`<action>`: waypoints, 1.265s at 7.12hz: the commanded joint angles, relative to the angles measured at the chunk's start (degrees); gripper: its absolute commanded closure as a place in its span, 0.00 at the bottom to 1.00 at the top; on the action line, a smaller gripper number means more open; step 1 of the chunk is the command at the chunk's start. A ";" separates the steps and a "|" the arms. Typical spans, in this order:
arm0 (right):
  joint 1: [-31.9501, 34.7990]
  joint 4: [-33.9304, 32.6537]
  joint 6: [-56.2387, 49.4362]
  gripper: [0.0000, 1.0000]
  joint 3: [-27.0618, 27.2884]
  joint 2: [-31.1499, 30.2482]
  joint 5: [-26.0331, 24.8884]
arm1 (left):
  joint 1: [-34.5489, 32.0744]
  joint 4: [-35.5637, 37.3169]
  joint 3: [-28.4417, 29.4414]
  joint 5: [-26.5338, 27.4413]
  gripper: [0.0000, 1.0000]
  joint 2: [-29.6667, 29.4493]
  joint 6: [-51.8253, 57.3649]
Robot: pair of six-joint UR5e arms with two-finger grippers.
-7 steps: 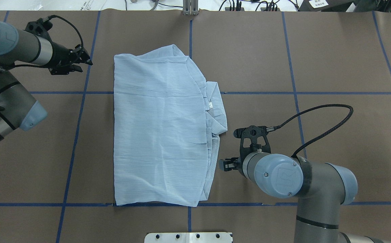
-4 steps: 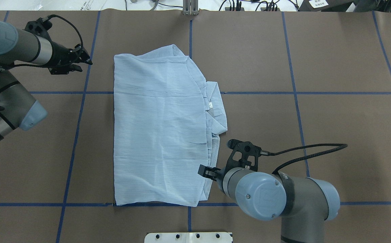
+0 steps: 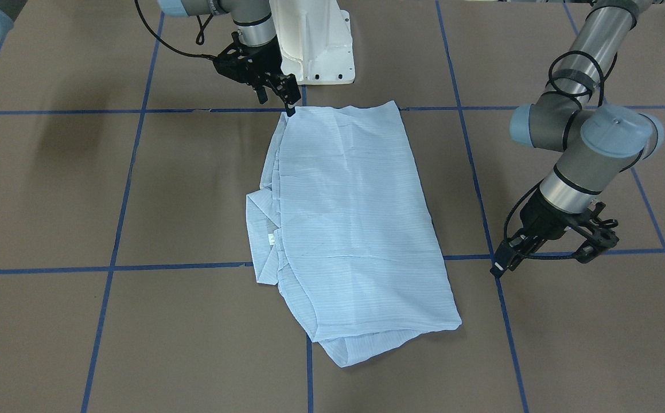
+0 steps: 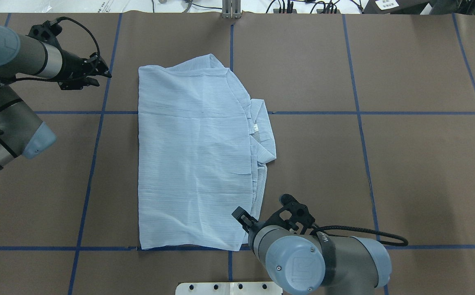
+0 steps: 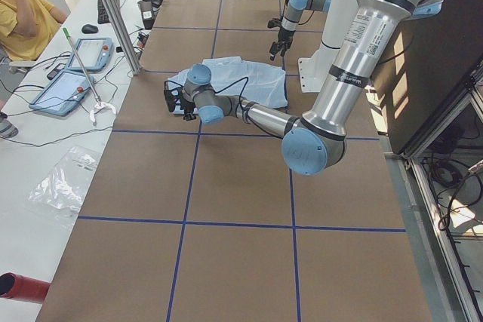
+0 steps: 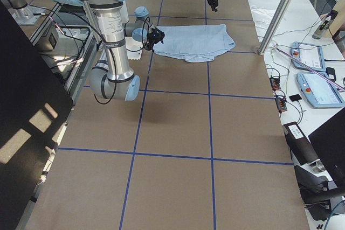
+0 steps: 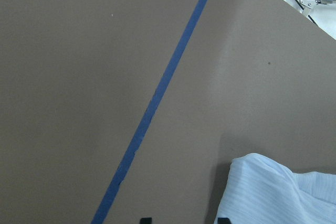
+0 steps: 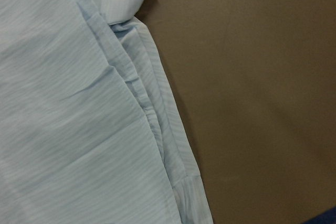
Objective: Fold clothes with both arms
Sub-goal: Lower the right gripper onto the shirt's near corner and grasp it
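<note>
- My right gripper (image 4: 240,216) sits low in the middle of the overhead view, right at the shirt's (image 4: 192,164) right-hand edge near its bottom corner. From the front-facing view its jaws look apart, with nothing clamped. I cannot tell whether a tip touches the cloth.
- My right wrist view shows that edge lying flat. Several folded layers are stacked along it, with bare brown table to their right.
- My left gripper (image 4: 103,80) is at the upper left of the overhead view, jaws apart and empty. It is off the shirt's upper left corner, with a strip of bare table and a blue tape line (image 4: 105,94) between us.
- In my left wrist view that corner peeks in at the lower right.
- The shirt lies folded into a tall rectangle at the middle of the table (image 4: 405,164).
- Its collar (image 4: 264,135) juts out on the right side in the overhead view.
- The white neck label (image 4: 255,128) is at the collar. Its print is too small to read.
- Wide open table lies across the whole right half of the overhead view, and along the bottom left.
- The white pedestal base (image 3: 315,46) stands at the top of the front-facing view, just beyond the shirt's far edge.
</note>
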 commanded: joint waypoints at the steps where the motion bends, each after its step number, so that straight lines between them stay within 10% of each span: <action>1: -0.45 0.01 3.67 0.02 -4.45 3.02 0.01 | 0.07 0.00 -0.98 0.12 0.48 0.80 -0.15; 9: -0.81 1.15 3.85 0.08 -5.78 2.86 0.27 | 0.16 0.00 -0.98 0.21 0.48 0.80 -0.24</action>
